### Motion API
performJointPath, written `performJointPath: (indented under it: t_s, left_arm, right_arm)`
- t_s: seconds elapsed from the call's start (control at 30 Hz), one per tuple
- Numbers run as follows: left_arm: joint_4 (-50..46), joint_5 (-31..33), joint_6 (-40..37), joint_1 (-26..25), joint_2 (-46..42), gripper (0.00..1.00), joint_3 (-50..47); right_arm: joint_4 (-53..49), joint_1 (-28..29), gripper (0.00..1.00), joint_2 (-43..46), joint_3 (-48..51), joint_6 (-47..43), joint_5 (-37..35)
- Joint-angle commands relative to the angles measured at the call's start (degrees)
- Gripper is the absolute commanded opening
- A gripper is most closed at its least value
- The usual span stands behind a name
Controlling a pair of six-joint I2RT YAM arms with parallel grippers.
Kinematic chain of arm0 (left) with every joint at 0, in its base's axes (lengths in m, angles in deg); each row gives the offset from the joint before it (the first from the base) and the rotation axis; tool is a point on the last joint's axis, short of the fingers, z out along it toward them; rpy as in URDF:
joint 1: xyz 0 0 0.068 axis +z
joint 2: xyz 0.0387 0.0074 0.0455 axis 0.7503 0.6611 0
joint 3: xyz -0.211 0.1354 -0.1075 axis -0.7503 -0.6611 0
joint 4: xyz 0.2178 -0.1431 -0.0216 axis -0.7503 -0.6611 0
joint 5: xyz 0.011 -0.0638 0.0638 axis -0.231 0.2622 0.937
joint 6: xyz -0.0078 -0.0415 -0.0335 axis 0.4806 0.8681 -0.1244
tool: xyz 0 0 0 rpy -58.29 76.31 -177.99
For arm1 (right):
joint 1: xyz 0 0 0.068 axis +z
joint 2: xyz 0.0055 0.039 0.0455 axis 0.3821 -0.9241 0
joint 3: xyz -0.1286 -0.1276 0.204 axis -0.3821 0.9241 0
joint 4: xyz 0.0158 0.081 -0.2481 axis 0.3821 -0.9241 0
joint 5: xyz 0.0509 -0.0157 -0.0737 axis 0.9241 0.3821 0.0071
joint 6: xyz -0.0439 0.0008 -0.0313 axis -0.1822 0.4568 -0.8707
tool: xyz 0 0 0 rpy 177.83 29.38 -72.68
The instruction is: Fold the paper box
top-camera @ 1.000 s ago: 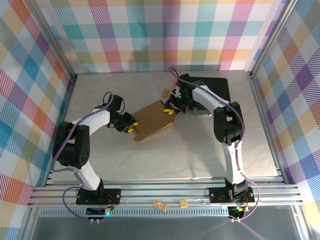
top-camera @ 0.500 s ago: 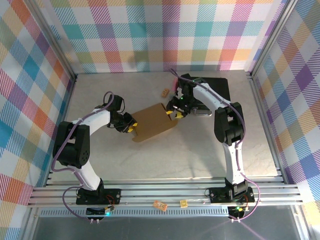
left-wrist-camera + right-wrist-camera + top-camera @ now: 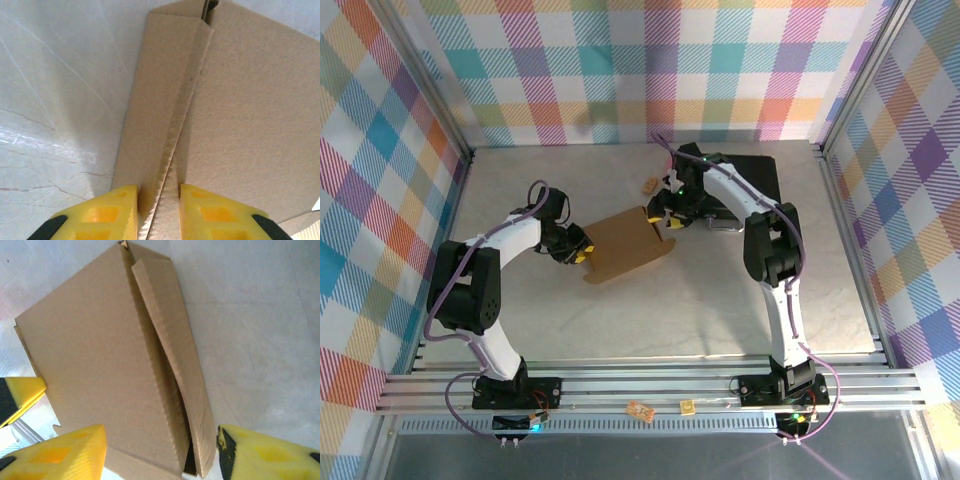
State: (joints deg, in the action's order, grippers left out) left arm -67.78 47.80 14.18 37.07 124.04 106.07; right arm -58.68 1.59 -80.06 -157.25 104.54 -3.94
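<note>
Folding in progress on the paper box (image 3: 625, 243), which lies partly formed on the table (image 3: 620, 320), near the black case (image 3: 752, 178) and off that case's near-left corner. The main panel is flat and faces upward.

Left gripper (image 3: 158, 197): set at the box end farthest from the black case. Its yellow fingers (image 3: 100, 215) are drawn close together on either side of a folded long edge, where a narrow side strip meets the main panel. The cardboard fills the gap between them, so this reads as a pinch on the box. Its likely purpose is to anchor the sheet and hold that crease while the other end is worked.

Right gripper (image 3: 161, 440): placed between the black case and the box, at the box end facing the case. Its jaws stand wide apart and hold nothing. They straddle the corner where a long side flap (image 3: 175, 365) leans away from the panel, leaving a dark slot beneath it. This stance suits pressing or re-gripping that loose flap, which appears not yet tucked in.
</note>
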Motion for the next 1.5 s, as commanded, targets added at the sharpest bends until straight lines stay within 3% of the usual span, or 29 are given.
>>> performJointPath:
  t_s: [0.0, 0.27, 0.5, 0.9, 1.17, 1.23, 1.3, 1.47]
  left_arm:
    - [-4.14, 4.47, -1.32, -0.31, 2.73, 0.25, 0.17]
    - [-5.19, 4.56, -2.26, -0.32, 4.05, 0.24, 2.11]
    - [-4.73, 4.29, -2.53, -0.49, 5.01, 0.23, 3.11]
    - [-5.86, 4.83, -3.66, -1.17, 7.22, 0.16, 5.03]
    - [-8.58, 8.07, -6.79, -1.21, 5.90, 0.10, 5.10]
    - [-10.10, 9.91, -7.89, -1.19, 4.68, 0.14, 5.38]
    - [-11.05, 10.98, -8.82, -1.11, 3.19, 0.28, 5.72]
    - [-11.61, 11.32, -9.67, -0.28, -0.74, 0.36, 7.51]
  right_arm:
    - [-0.87, 0.79, 0.57, -2.58, -2.41, -1.55, 0.80]
    - [-3.37, 2.61, 0.60, -7.45, -9.14, -2.98, -1.07]
    - [-4.84, 4.71, 0.47, -9.55, -11.39, -4.15, -4.91]
    - [-6.42, 8.55, 0.16, -10.59, -9.69, -2.52, -13.15]
    - [-6.39, 8.47, 0.14, -8.88, -7.98, -3.53, -13.80]
    - [-7.35, 8.30, 0.14, -9.13, -8.68, -3.33, -14.35]
    - [-8.04, 7.95, 0.14, -9.28, -8.77, -3.14, -14.36]
    - [-8.14, 7.67, 0.14, -8.62, -8.10, -3.05, -14.18]
